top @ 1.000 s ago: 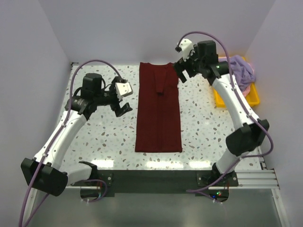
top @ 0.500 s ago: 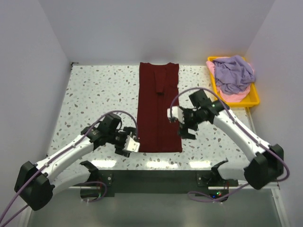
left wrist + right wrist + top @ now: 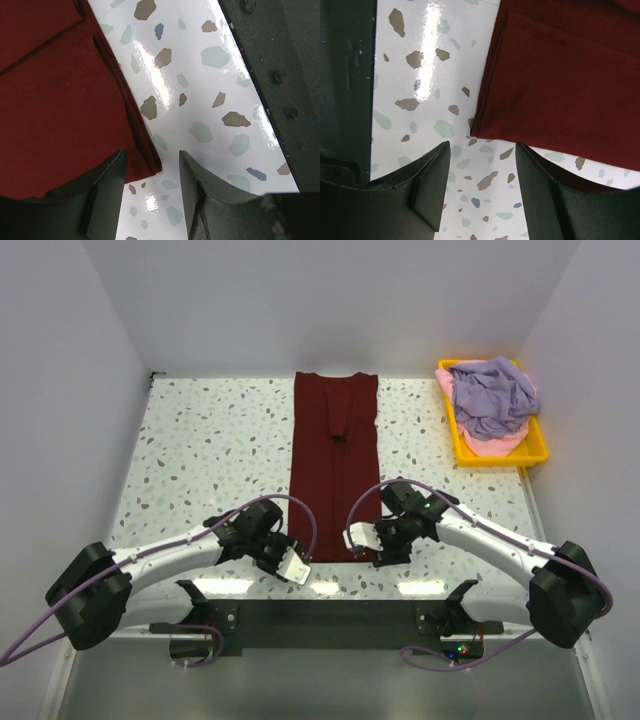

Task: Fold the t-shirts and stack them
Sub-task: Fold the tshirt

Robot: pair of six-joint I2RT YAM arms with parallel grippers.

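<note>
Judging the maroon t-shirt limp and light, I'd pinch its near corners; left pincer and right pincer are half open and closing.

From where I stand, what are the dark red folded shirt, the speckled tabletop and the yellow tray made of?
The dark red folded shirt looks like soft matte cloth: layered edges, a stitched seam. The speckled tabletop seems glossy terrazzo-look stone or laminate: it mirrors lights. The yellow tray is probably moulded plastic: uniform colour, raised rim.
</note>
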